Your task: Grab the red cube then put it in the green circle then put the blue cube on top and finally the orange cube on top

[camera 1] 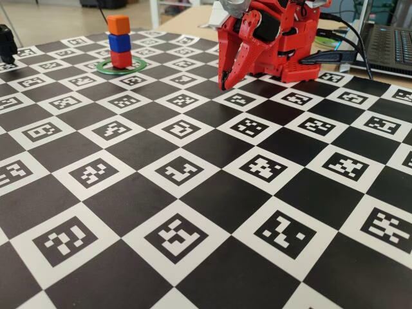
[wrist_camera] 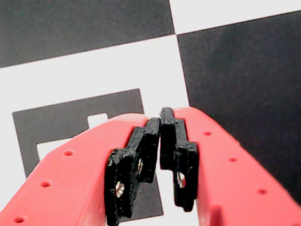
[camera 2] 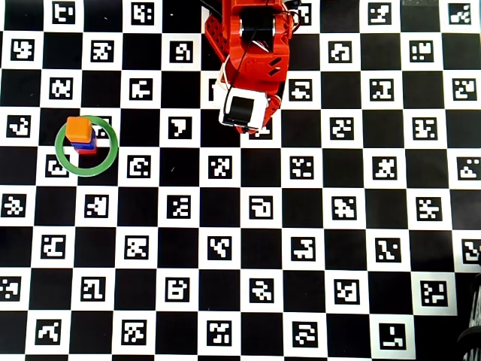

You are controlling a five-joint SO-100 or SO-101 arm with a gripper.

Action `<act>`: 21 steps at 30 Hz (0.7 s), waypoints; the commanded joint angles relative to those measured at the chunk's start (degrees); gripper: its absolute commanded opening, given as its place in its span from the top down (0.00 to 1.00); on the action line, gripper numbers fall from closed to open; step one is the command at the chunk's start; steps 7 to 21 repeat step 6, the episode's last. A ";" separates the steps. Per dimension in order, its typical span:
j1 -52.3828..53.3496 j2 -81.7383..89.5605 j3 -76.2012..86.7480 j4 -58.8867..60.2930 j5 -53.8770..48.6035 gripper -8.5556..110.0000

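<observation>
- The red arm (camera 1: 270,38) is sitting folded back over its base at the far edge of the checkerboard table (camera 1: 193,212), well apart from the stack.
- The tool (camera 1: 223,87) is pointing down at the board, tips just above a square; in the wrist view the tool (wrist_camera: 160,123) is pinched narrow, black pads (wrist_camera: 136,165) meeting at the tips, nothing between them.
- In the fixed view, the red cube (camera 1: 121,58) is resting inside the green circle (camera 1: 103,67), the blue cube (camera 1: 119,42) sitting on it, the orange cube (camera 1: 118,24) topping the tower.
- From overhead, the stack is standing toward the ring's upper left.
</observation>
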 commanded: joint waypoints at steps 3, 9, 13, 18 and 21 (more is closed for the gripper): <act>-0.44 2.90 2.29 5.19 -0.18 0.97; -0.44 2.90 2.29 5.19 -0.18 0.97; -0.44 2.90 2.29 5.19 -0.18 0.97; -0.44 2.90 2.29 5.19 -0.18 0.97; -0.44 2.90 2.29 5.19 -0.18 0.97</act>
